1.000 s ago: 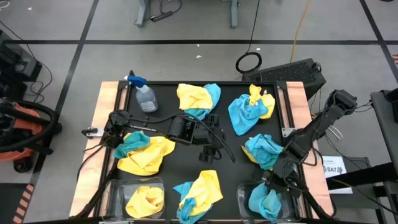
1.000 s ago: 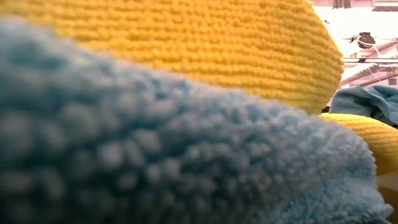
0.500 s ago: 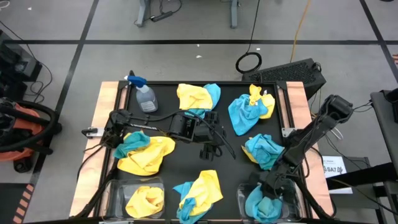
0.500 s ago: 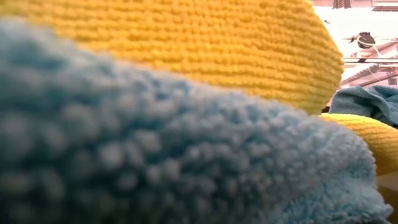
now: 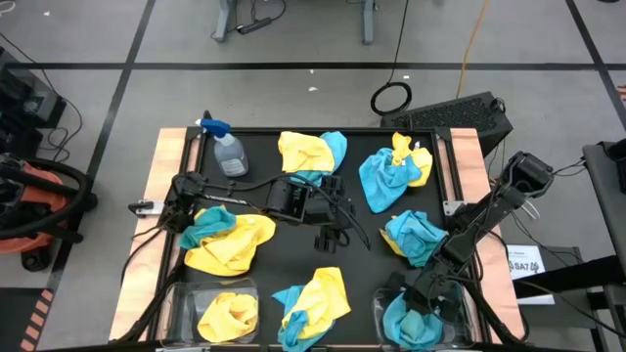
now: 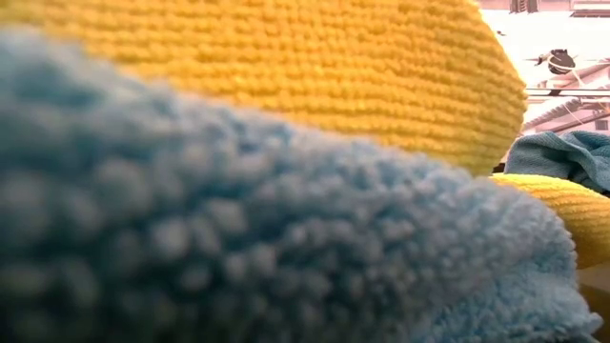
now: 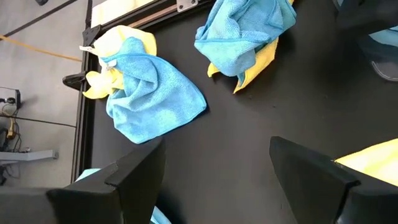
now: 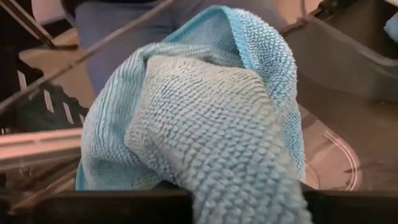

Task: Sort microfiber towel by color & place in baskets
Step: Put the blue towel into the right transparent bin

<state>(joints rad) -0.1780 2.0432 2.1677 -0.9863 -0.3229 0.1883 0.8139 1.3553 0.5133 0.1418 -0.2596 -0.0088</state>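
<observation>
Holding blue towel (image 8: 205, 124) down in near-right basket (image 5: 383, 305) with right gripper (image 5: 423, 315), jaws pinched on it; left gripper (image 5: 333, 231) mid-table, jaws spread, empty

Right basket (image 5: 383, 305): filled by a turquoise towel (image 5: 409, 323) and the right end effector (image 5: 423, 305).
Left basket (image 5: 186, 296): one yellow towel (image 5: 229, 315), room beside it.
Surface centre (image 5: 367, 264): bare lane between towel heaps.
Left end effector (image 5: 337, 231): stands mid-surface.
Spray bottle (image 5: 227, 149): far-left corner.

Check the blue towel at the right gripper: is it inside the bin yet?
Inside. The high view shows the blue towel bunched within the right bin, with the right gripper directly over it; whether it has let go, cannot tell.
</observation>
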